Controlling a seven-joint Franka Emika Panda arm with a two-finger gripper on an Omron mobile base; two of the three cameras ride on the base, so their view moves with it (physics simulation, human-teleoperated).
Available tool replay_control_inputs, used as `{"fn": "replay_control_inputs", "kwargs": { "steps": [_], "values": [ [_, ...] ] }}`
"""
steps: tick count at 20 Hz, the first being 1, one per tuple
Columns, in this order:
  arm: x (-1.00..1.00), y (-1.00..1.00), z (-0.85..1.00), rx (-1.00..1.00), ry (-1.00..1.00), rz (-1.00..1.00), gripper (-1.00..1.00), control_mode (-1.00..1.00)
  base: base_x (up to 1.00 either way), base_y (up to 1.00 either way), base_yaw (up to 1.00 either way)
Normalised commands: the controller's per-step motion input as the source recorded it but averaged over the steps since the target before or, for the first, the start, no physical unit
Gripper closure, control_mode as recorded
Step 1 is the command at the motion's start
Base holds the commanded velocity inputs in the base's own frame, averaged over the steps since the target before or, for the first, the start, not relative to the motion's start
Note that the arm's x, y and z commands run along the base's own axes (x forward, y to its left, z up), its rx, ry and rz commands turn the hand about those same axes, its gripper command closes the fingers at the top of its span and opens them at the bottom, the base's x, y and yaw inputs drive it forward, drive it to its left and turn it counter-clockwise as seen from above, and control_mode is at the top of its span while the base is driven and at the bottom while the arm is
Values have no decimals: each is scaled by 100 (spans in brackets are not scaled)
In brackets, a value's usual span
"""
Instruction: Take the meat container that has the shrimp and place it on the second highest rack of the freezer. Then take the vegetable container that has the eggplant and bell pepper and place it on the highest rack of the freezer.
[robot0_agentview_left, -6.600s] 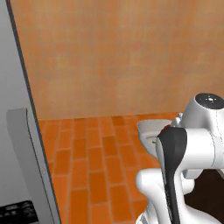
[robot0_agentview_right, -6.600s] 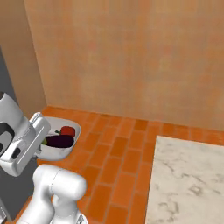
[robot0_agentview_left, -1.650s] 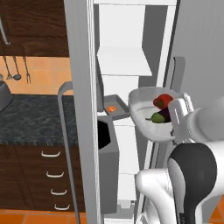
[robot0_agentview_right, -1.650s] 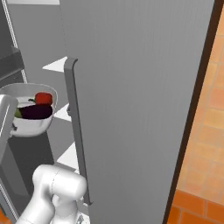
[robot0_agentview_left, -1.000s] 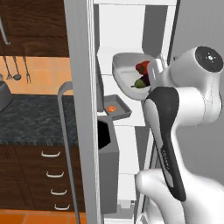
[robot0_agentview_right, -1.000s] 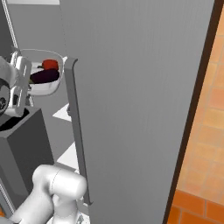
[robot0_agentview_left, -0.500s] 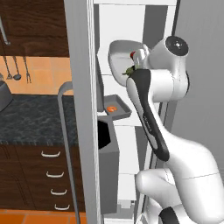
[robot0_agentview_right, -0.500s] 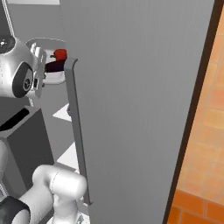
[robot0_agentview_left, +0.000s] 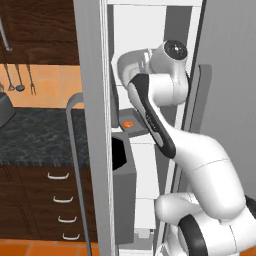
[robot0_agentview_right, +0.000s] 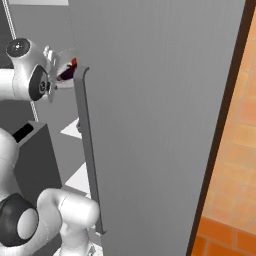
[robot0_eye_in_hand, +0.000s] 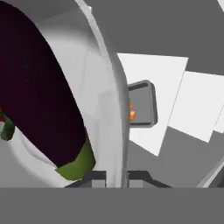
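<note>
A simulated kitchen with dark wooden cabinets (robot0_agentview_left: 30, 30) at the left of the left base view and orange tile at the right edge of the right base view; the freezer (robot0_agentview_right: 150, 100) stands open, its white interior running up the middle of the left base view.

The first half looks done — the meat container (robot0_agentview_left: 131, 125) sits on a shelf near the centre of the left base view, its orange shrimp showing, and it appears again as a small grey dish at centre right of the hand view.

The second half is under way. The end effector (robot0_eye_in_hand: 116, 178) is clamped on the rim of the vegetable container (robot0_eye_in_hand: 103, 100), whose wall rises between the two dark tips at the bottom of the hand view, with the eggplant (robot0_eye_in_hand: 39, 96) filling the left. In the right base view the container's rim peeks out at upper left, just beside the door handle (robot0_agentview_right: 87, 150), above the shrimp's shelf.

Left, as I judge it: set the bowl on the highest rack and let go — whether it already rests there I cannot tell.
</note>
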Motion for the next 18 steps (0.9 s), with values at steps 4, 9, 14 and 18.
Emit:
{"fn": "replay_control_inputs", "kwargs": {
  "steps": [4,9,14,18],
  "values": [
    [58,-36,22,7,0,1,100,-100,0,0,0],
    [88,-34,4,6,0,0,100,-100,0,0,0],
    [85,7,-17,-3,1,0,100,-100,0,0,0],
    [20,15,-3,-7,-7,0,-100,-100,0,0,0]
  ]
}}
